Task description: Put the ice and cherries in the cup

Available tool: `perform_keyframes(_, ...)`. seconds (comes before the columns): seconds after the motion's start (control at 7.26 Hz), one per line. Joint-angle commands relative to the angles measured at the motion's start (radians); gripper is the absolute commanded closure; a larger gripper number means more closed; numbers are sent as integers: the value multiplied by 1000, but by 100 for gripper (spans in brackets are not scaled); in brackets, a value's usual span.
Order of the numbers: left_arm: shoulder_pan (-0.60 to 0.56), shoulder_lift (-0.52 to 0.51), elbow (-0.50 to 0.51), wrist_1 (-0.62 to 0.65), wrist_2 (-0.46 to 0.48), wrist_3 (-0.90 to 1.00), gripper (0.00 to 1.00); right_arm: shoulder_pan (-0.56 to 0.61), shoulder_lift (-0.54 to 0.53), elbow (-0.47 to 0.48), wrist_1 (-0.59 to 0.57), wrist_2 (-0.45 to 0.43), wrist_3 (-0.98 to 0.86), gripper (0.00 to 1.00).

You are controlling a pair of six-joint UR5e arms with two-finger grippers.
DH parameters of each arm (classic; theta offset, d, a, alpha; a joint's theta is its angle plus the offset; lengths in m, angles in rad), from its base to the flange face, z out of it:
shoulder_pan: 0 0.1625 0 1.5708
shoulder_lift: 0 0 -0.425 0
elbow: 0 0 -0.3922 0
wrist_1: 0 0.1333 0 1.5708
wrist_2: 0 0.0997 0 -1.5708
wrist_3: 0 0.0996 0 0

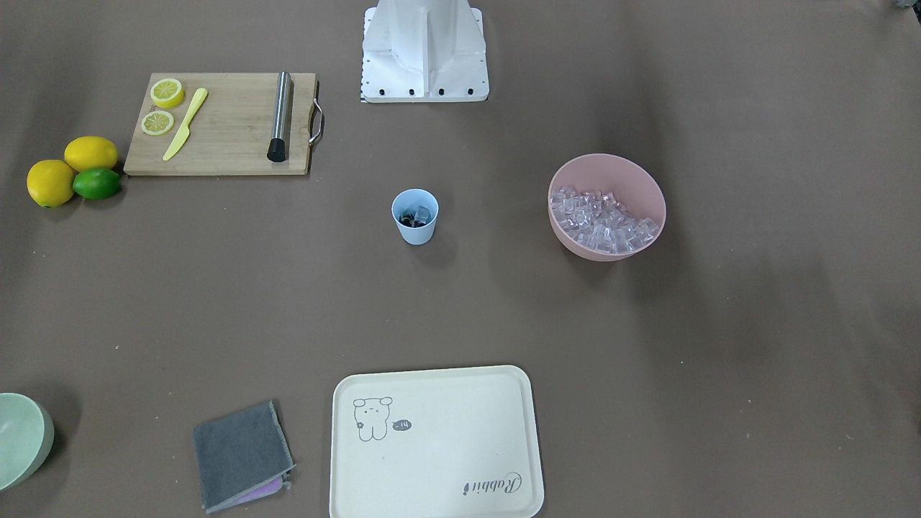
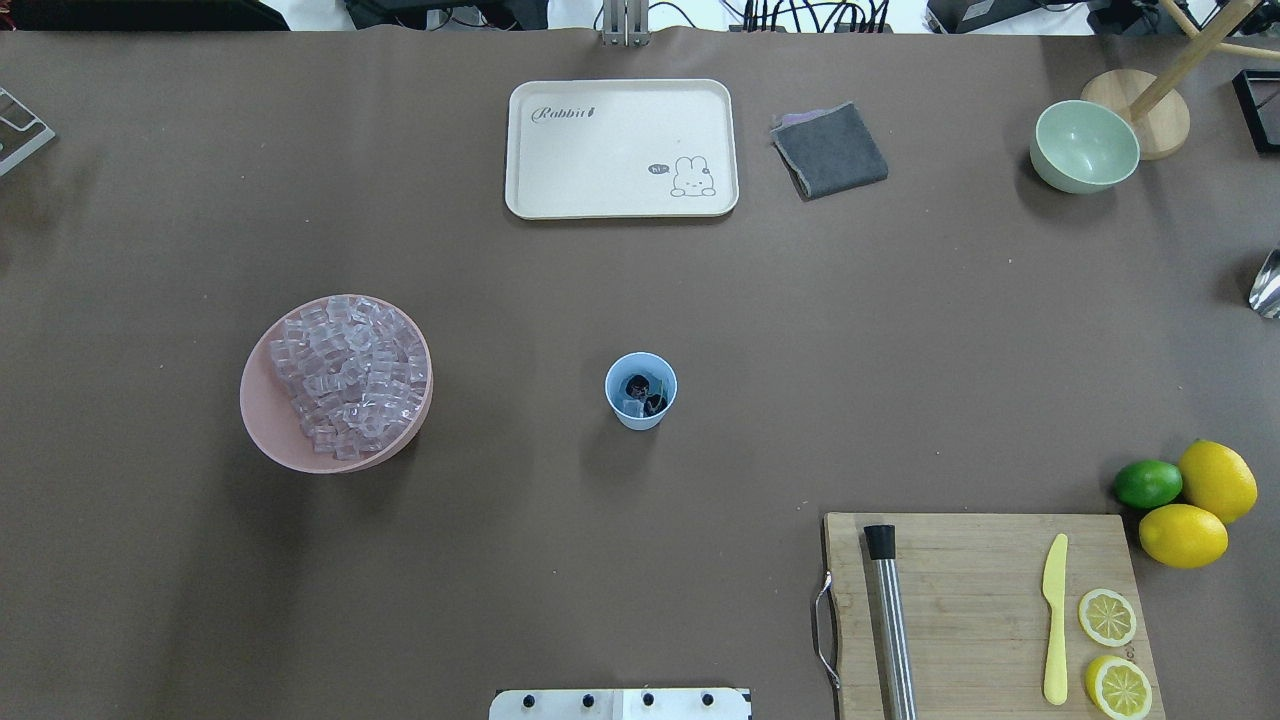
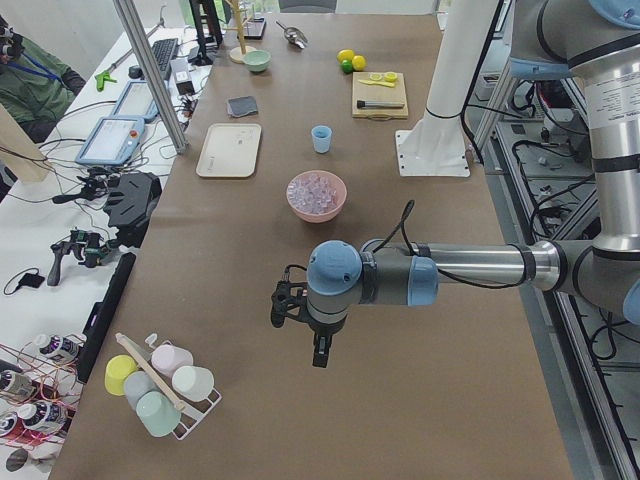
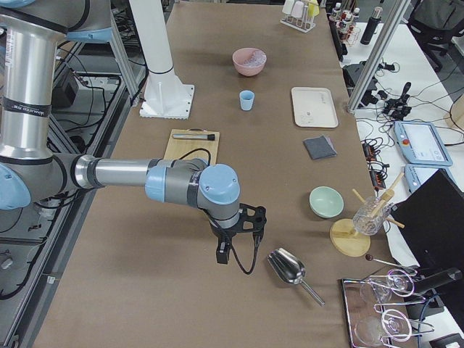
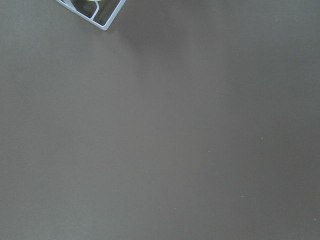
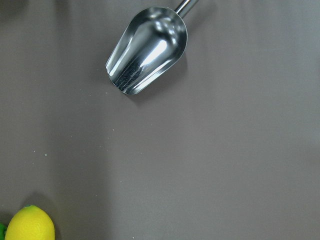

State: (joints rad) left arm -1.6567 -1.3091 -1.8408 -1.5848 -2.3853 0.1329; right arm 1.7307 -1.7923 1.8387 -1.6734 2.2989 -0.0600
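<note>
Your left end effector (image 3: 319, 352) hangs over bare table (image 5: 160, 150), and your right end effector (image 4: 222, 251) hangs near the scoop (image 6: 147, 50). I cannot tell whether either is open or closed. The cup (image 2: 640, 392) stands well away, between them, already holding cherries (image 2: 638, 383) and ice (image 1: 422, 213). Filling looks done; a top-up means grasping that scoop and reaching the pink bowl (image 2: 262, 430).

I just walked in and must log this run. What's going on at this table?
Nothing is being handled. The small light blue plastic cup stands centrally with dark cherries and clear ice cubes inside. The wide pink bowl holds many more. The left gripper and right gripper hang over opposite ends of the brown table; the shiny metal scoop lies near the right one.
</note>
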Motion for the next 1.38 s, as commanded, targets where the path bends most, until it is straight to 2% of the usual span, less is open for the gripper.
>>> perform_keyframes(0.0,0,1,0,2,0,1,1,1,-1,-32,15,2,0,0)
perform_keyframes(0.14,0,1,0,2,0,1,1,1,10,-76,17,2,-4,0)
perform_keyframes(1.24,0,1,0,2,2,1,1,0,-18,-70,17,13,-17,0)
